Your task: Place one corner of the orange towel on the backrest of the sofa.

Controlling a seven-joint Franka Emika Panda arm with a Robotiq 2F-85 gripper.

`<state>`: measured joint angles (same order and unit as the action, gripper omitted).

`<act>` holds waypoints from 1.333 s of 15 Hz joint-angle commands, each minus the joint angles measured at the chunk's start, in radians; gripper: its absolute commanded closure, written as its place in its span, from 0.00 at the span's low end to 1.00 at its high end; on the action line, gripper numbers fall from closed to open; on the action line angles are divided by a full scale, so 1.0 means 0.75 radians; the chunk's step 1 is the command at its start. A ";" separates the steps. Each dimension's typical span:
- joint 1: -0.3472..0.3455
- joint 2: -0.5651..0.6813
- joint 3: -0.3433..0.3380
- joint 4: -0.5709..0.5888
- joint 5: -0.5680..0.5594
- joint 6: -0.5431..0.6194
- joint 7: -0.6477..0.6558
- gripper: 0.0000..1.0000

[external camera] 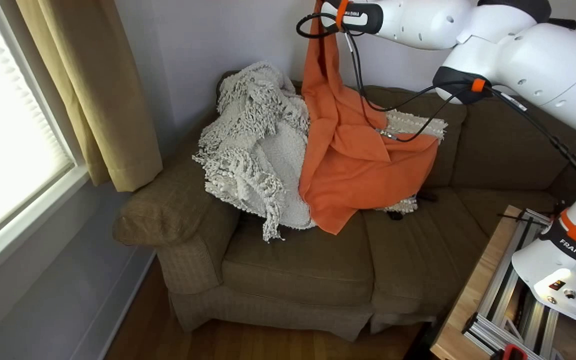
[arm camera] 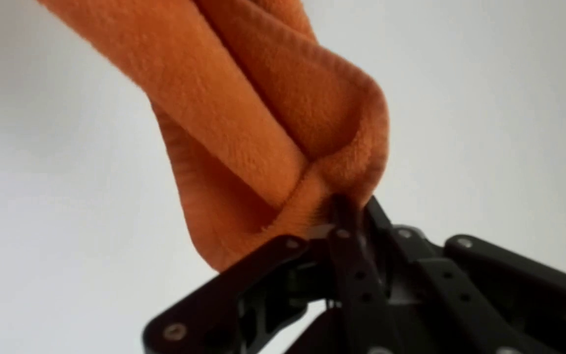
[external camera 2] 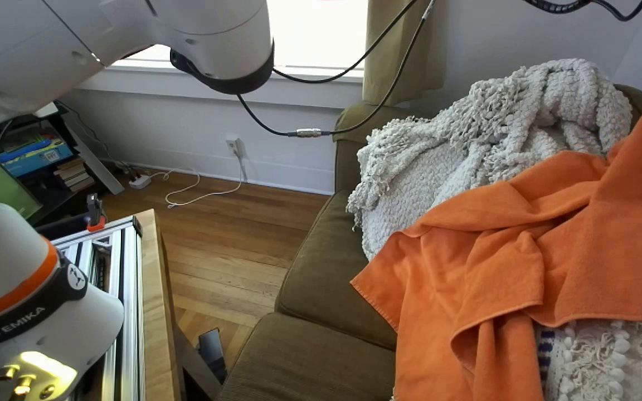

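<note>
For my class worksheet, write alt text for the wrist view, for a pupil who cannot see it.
A dark gripper at the bottom pinches a bunched part of an orange towel near its hemmed edge. The folds stretch to the top edge, mostly left of centre, against a plain pale background.

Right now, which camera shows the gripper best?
The wrist view: the gripper appears close up, shut on the orange towel. I can't make the gripper out in either exterior view; both show the towel and parts of the arm.
</note>
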<state>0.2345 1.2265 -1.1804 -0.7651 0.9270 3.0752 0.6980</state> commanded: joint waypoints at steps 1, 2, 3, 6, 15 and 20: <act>-0.038 0.073 -0.166 0.112 -0.134 -0.265 0.200 0.57; -0.052 0.058 -0.153 0.150 -0.169 -0.383 0.181 0.51; -0.062 0.040 -0.135 0.181 -0.193 -0.503 0.161 0.42; -0.127 -0.061 0.091 0.270 -0.220 -0.761 0.010 0.19; -0.244 -0.228 0.314 0.259 -0.099 -1.419 -0.217 0.00; -0.292 -0.368 0.347 0.194 -0.010 -1.618 -0.259 0.00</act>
<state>0.0344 1.0225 -0.9551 -0.5782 0.8652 1.8853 0.5449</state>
